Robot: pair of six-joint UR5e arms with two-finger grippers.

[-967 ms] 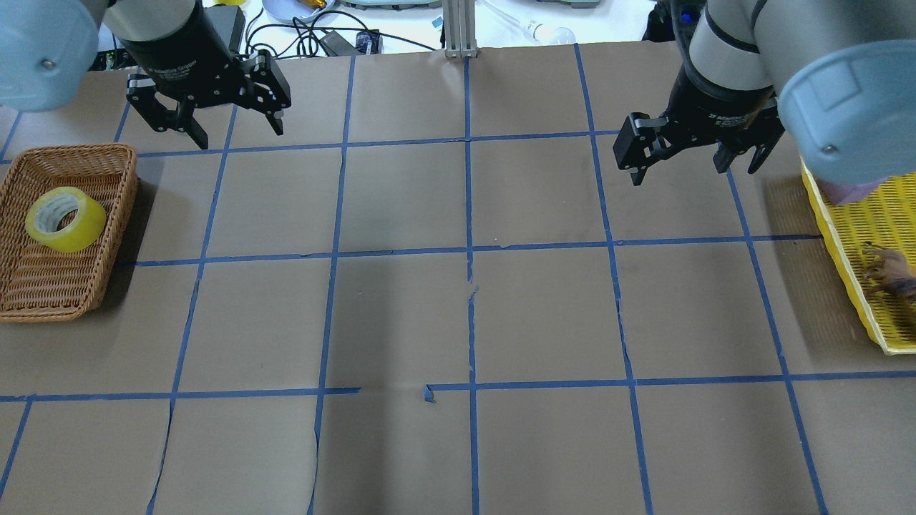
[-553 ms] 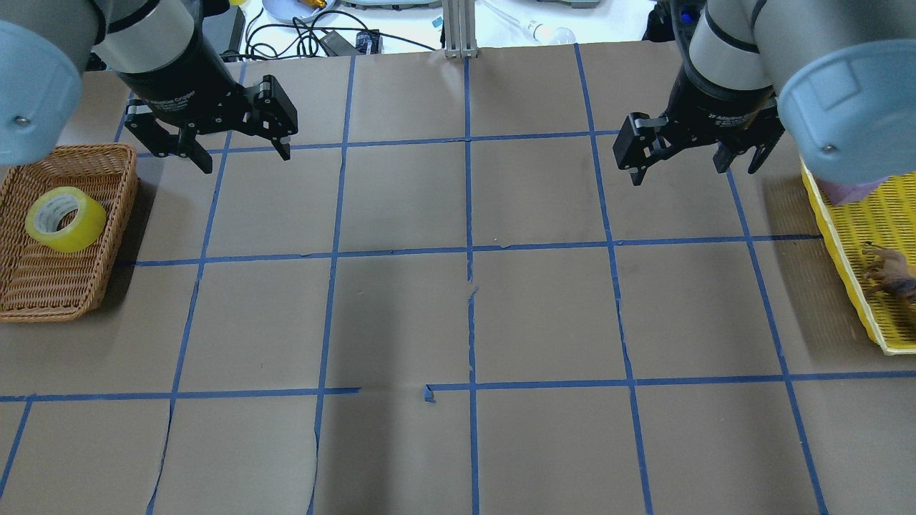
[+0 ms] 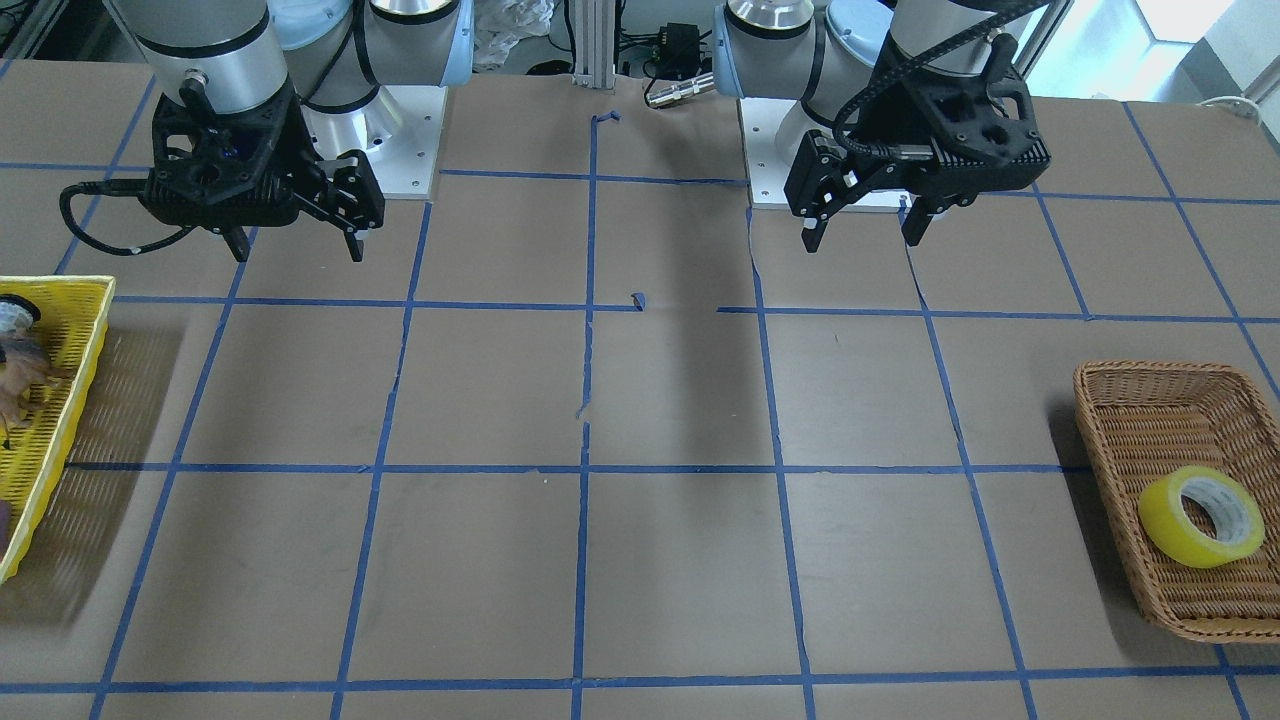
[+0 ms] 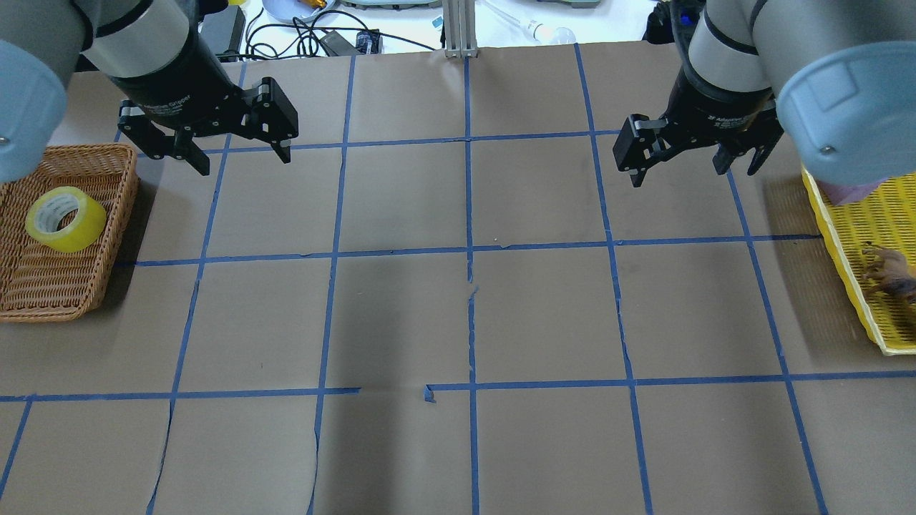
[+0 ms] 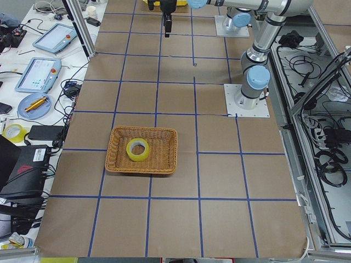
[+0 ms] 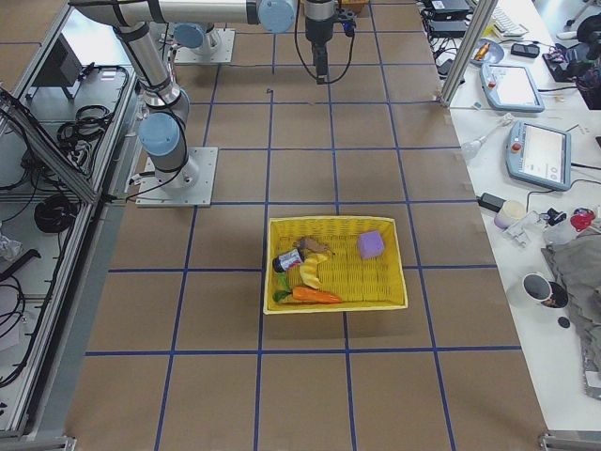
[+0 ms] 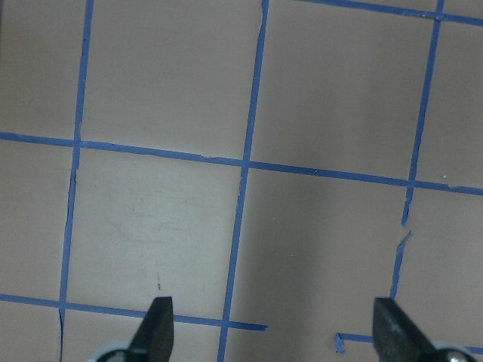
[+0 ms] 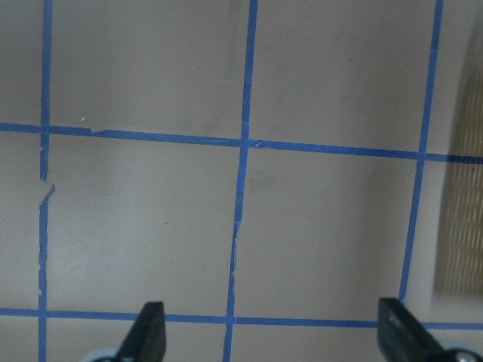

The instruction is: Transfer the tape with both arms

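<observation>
Front-facing: tape (image 3: 1200, 515) sits inside the wicker basket (image 3: 1150, 372), somewhat tilted, core opening up. Nothing touches it. Left gripper (image 3: 862, 238) hangs above the table (image 3: 680, 560), well apart from the basket, on its robot side and toward table centre. Jaws wide, nothing between them. Right gripper (image 3: 298, 252) is far from the basket at the other end of the table, jaws also wide and holding nothing. Yellow slotted tray (image 3: 95, 330) is at the table end opposite the basket.

Overhead: same layout. Left gripper is off the basket's far corner, not over it. The tape is near the basket's middle. A small toy animal (image 4: 887, 272) lies in the yellow tray.

Exterior left: tape near the middle of the basket, which lies flat on the table.

Exterior right: basket not in frame. The yellow tray holds a purple block (image 6: 371, 244), a carrot (image 6: 315, 295) and small items I can't identify.

Left wrist: fingertips (image 7: 158, 323) spread wide, only table and blue grid lines (image 7: 245, 162) below; no basket in frame.

Right wrist: fingertips wide, bare table and grid lines below.
</observation>
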